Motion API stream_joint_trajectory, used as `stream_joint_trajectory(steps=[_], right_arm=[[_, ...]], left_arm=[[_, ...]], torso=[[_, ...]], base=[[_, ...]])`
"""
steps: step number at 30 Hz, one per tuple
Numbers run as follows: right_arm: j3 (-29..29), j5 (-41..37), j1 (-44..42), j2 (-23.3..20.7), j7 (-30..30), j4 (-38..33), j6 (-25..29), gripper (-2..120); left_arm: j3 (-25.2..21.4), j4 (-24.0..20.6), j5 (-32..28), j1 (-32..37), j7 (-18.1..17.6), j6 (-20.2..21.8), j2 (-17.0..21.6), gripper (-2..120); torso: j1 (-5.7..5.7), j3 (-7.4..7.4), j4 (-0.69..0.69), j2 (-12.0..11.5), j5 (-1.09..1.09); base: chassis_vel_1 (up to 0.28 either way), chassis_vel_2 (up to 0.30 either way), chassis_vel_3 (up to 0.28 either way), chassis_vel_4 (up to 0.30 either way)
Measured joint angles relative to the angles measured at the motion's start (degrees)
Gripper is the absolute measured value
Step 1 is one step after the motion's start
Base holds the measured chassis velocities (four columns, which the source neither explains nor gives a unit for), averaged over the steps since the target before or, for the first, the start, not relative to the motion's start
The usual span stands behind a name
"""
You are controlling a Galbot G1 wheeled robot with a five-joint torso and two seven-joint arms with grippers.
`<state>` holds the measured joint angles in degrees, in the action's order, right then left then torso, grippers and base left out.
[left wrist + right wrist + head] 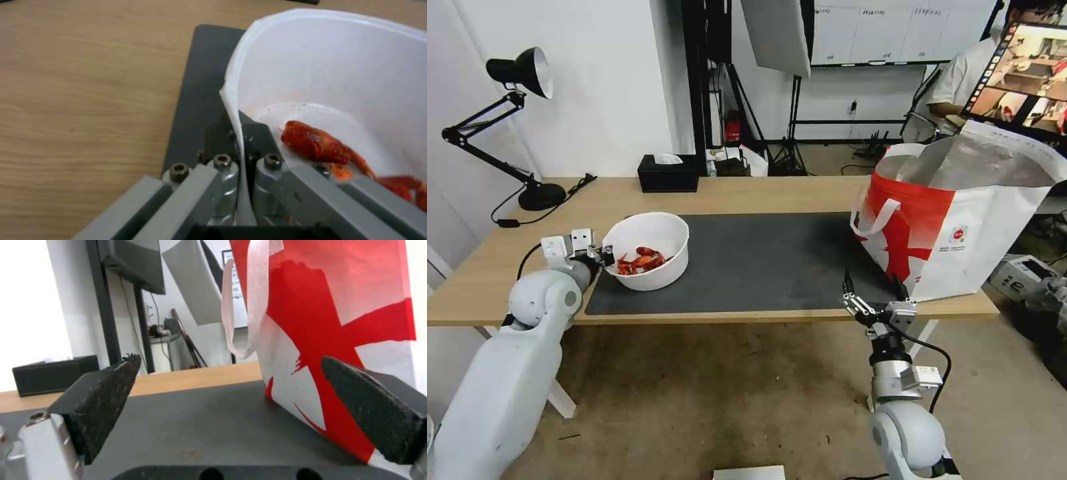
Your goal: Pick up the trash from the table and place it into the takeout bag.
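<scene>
A long light-wood table (pixel 774 193) with a dark grey mat (pixel 760 260) stands in a studio room, a black desk lamp (pixel 514 73) and a black tissue box (pixel 668 173) along its far edge. The left gripper (pixel 240 146) is pinched tight on the near rim of the white bowl (pixel 647 250), one finger inside and one outside the thin wall. The bowl sits upright at the mat's left end, mouth up, red crayfish shells (pixel 640 260) in its bottom; being round it has no long axis to speak of. The right gripper (pixel 874 293) hangs at the table's front edge with its pads wide apart, holding nothing, just beside the takeout bag (pixel 960 220), which stands upright at the mat's right end, mouth open upward. The grasp looks made, so the lift is in hand. The next move, by my judgement, calls for carrying the bowl level across the mat and over the bag's high rim, lest the shells spill.
</scene>
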<state>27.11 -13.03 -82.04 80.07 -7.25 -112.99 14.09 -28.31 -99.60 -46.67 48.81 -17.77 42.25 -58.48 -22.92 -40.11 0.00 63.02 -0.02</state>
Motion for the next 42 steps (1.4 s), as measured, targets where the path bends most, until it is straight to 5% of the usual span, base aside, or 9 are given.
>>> stream_joint_trajectory(steps=[23, 42], right_arm=[[0.63, -0.07, -1.66, -0.59, -0.07, -2.24, -0.11, 100], [2.43, -0.14, -3.51, -0.76, 1.36, -3.55, -0.01, 100]], left_arm=[[2.37, -7.66, -16.59, -6.05, -10.34, -1.22, 1.69, 0], [13.58, -2.29, -22.73, -22.51, -14.12, -3.19, 0.18, 0]], torso=[[0.00, 0.01, 0.00, 0.00, 0.02], [0.00, 0.00, 0.00, 0.00, 0.02]], base=[[0.000, 0.000, 0.000, 0.000], [0.000, 0.000, 0.000, 0.000]])
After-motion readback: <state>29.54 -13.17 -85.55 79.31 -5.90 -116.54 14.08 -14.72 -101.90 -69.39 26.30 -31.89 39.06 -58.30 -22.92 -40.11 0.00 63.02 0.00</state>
